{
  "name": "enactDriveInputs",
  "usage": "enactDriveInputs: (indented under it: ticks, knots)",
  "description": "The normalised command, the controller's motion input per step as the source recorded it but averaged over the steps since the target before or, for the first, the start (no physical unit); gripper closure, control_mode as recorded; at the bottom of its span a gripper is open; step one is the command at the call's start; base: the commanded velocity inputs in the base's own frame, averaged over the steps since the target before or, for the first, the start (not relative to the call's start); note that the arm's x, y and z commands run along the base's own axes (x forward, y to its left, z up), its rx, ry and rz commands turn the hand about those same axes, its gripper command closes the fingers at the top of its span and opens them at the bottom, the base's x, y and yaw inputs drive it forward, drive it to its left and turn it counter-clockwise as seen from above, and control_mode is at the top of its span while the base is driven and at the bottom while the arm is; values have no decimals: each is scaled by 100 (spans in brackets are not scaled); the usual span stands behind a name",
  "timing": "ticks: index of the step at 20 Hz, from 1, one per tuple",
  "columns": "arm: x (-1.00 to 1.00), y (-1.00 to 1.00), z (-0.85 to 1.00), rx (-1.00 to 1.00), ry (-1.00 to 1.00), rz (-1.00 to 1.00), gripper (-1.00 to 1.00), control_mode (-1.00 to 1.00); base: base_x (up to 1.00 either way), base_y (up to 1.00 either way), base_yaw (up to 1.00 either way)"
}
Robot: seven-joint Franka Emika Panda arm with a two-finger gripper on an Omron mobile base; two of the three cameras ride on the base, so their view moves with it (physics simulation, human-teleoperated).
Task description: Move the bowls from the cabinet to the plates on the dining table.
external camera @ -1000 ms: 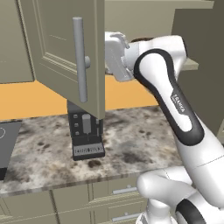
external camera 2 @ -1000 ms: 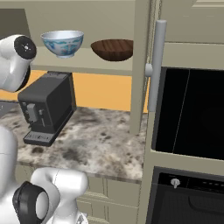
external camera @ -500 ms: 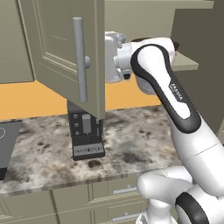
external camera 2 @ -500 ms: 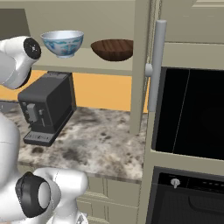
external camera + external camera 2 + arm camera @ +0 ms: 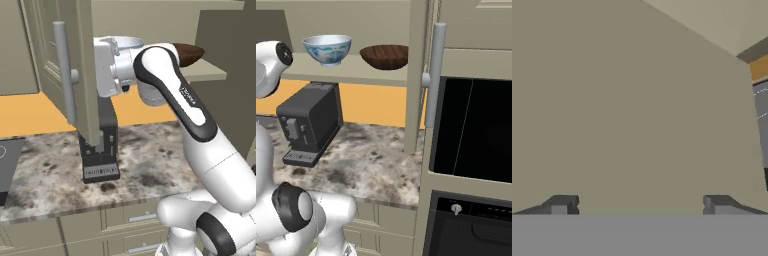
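Two bowls stand on the shelf (image 5: 356, 72) of the open cabinet: a white bowl with a blue pattern (image 5: 328, 49) on the left and a dark brown wooden bowl (image 5: 385, 56) to its right. The brown bowl (image 5: 190, 54) also peeks out behind my forearm. My white hand (image 5: 107, 67) is tucked against the inner side of the open left cabinet door (image 5: 75, 60), left of both bowls. In the hand view my gripper (image 5: 639, 205) is open, its tips wide apart with nothing between them, facing the beige door panel close up. The plates and the dining table are out of view.
A black coffee machine (image 5: 308, 125) sits on the speckled stone counter (image 5: 150, 165) under the shelf. The right cabinet door with its silver bar handle (image 5: 433, 75) stands open beside a black oven front (image 5: 476, 135). A dark cooktop (image 5: 7, 165) lies at the counter's left. Drawers run below.
My hand has slid left, and the left door has swung further open with it. The bowls have not moved and the jaws stay wide.
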Motion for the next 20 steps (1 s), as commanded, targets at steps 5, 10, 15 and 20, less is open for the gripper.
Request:
enactDriveInputs:
  ticks: [5, 10, 15, 20]
  knots:
    - [-19, 68, -6, 0, 0, 11, -100, -100, 0, 0, 0]
    - [0, 62, -2, 0, 1, 2, -100, -100, 0, 0, 0]
    - [-2, 7, 0, -8, 1, 0, -100, -100, 0, 0, 0]
    - [-59, 0, 0, -9, 0, -3, -100, -100, 0, 0, 0]
